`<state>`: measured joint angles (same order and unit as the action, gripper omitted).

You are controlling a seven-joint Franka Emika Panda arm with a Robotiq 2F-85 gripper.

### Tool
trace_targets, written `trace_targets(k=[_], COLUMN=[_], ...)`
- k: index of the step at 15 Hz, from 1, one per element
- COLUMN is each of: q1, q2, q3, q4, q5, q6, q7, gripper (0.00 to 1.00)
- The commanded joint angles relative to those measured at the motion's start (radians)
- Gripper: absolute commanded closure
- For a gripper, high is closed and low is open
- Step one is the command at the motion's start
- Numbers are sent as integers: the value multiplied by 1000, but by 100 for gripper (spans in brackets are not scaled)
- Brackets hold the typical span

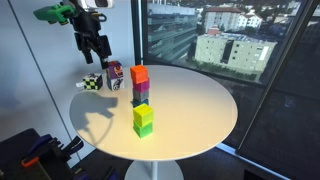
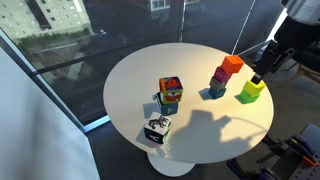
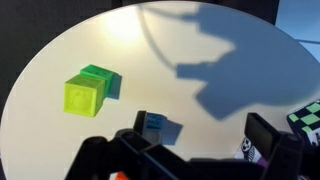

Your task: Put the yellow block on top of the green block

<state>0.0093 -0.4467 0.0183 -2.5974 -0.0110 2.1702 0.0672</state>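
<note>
The yellow block (image 1: 143, 113) sits on top of the green block (image 1: 144, 129) near the table's front edge; both also show in an exterior view (image 2: 253, 86) (image 2: 246, 98). In the wrist view the yellow block (image 3: 82, 98) covers most of the green block (image 3: 101, 74). My gripper (image 3: 200, 128) is open and empty. It hangs high above the table, well clear of the blocks, in both exterior views (image 1: 94, 48) (image 2: 265, 62).
A stack of cubes, among them orange, magenta and blue ones (image 1: 139, 86) (image 2: 224, 77), stands next to the yellow-green pair; its blue cube (image 3: 153, 122) shows by my finger. A multicoloured cube (image 1: 114, 75) (image 2: 170, 93) and a checkered cube (image 1: 92, 82) (image 2: 157, 128) (image 3: 308, 115) sit on the round white table (image 1: 200, 105).
</note>
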Motion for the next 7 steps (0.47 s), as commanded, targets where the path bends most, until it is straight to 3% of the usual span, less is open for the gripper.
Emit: trace_targets(k=[1, 7], q1=[-3, -3], q2=[-5, -1], q3=[2, 2], q4=[1, 0], q5=[5, 6], q6=[-2, -2], q7=[-2, -1], gripper=[0, 0])
